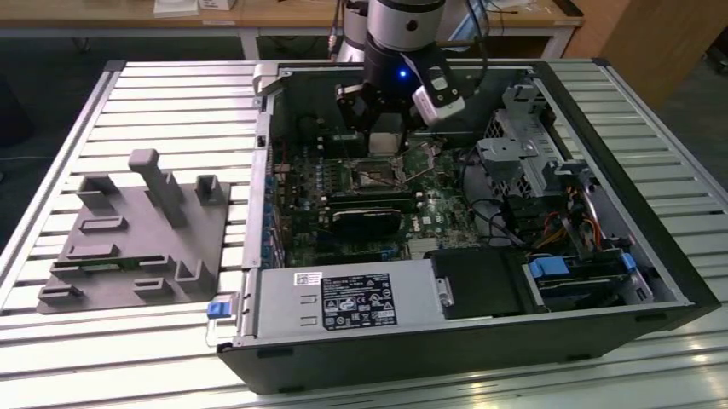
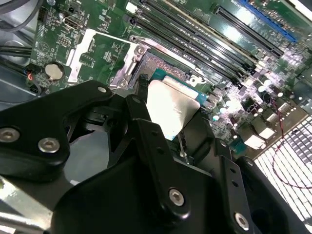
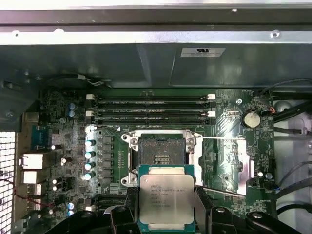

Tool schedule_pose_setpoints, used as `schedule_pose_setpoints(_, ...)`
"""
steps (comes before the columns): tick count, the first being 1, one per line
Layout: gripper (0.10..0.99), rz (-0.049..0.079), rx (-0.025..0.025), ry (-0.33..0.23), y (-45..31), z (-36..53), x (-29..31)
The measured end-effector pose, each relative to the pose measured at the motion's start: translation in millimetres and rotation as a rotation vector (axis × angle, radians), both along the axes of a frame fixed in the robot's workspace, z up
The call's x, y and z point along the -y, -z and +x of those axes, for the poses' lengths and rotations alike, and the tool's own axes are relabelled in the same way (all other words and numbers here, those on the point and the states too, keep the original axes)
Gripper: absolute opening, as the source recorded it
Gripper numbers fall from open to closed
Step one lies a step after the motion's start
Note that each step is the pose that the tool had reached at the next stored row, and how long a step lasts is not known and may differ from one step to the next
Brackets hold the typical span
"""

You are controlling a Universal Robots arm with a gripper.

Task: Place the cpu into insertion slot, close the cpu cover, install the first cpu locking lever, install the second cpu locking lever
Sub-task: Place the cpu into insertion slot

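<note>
Jaws grip the cpu (image 3: 165, 197), edges square with the nearby insertion slot (image 3: 161, 151).

My arm (image 1: 404, 25) is silver-grey with a blue light (image 1: 401, 75); the pincer (image 2: 173, 103) is matte black with silver screws (image 2: 176, 196).

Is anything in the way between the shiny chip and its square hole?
No, nothing visible is in the way. The gripper holds the cpu close to the insertion slot, which lies open and empty. The cpu cover is swung aside.
</note>
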State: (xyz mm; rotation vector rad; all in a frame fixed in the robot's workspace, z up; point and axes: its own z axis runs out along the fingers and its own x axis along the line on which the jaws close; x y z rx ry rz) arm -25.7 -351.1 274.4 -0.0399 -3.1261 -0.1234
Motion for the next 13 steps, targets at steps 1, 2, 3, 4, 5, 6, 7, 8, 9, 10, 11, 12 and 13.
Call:
schedule_pose_setpoints(1,0.537,0.000,0.0000,0.000,1.8,0.0,-0.6)
schedule_pose_setpoints(2,0.537,-0.001,0.0000,0.000,3.8,0.0,-1.2)
schedule_pose_setpoints(3,0.537,-0.002,0.0001,0.000,5.6,0.0,-1.7)
schedule_pose_setpoints(4,0.537,-0.002,0.0000,0.000,7.3,0.0,-2.2)
schedule_pose_setpoints(5,0.537,-0.003,0.0000,0.000,9.0,0.0,-2.7)
schedule_pose_setpoints(6,0.537,-0.004,-0.0001,0.000,11.0,0.0,-3.2)
schedule_pose_setpoints(7,0.537,-0.005,0.0000,0.000,12.8,0.0,-3.7)
schedule_pose_setpoints(8,0.537,-0.005,0.0000,0.000,14.6,0.0,-4.2)
schedule_pose_setpoints(9,0.537,-0.006,0.0000,0.000,16.4,0.0,-4.6)
schedule_pose_setpoints(10,0.537,-0.007,0.0000,0.000,18.2,0.0,-5.1)
schedule_pose_setpoints(11,0.537,-0.007,-0.0001,0.000,20.0,0.0,-5.5)
schedule_pose_setpoints(12,0.537,-0.008,0.0000,0.000,21.8,0.0,-6.0)
schedule_pose_setpoints(13,0.537,-0.008,0.0000,0.000,23.3,0.0,-6.5)
